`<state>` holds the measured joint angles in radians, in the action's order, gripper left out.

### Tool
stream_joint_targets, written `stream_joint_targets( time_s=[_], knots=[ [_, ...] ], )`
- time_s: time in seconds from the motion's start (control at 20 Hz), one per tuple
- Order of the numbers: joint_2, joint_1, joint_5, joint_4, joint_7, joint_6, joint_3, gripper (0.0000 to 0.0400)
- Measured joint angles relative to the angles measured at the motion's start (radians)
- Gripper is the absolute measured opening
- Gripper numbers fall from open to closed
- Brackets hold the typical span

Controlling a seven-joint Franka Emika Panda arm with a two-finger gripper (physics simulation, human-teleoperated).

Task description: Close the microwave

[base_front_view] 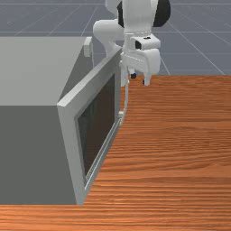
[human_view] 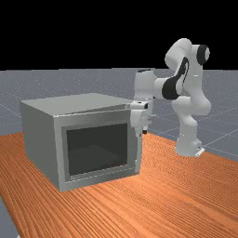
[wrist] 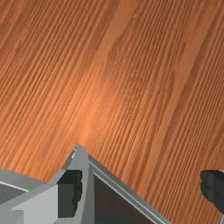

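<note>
Pincer (base_front_view: 140,79) pointing down, spread wide, near door (base_front_view: 97,131)

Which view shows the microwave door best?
The front view: it shows the door angled away from the microwave body, with a gap between them. The far view shows its dark window nearly face-on, making the angle harder to judge; the wrist view, part of it behind one finger.
</note>
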<state>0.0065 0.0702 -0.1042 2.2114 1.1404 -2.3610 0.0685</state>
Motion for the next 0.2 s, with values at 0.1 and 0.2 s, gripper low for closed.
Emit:
stream_joint_targets(
  time_s=[0.1, 0.2],
  knots=[
    [-0.009, 0.004, -0.035, 0.009, 0.142, 0.018, -0.035, 0.0400],
    [-0.010, 0.010, -0.074, 0.005, 0.348, 0.058, -0.076, 0.0400]
  ],
)
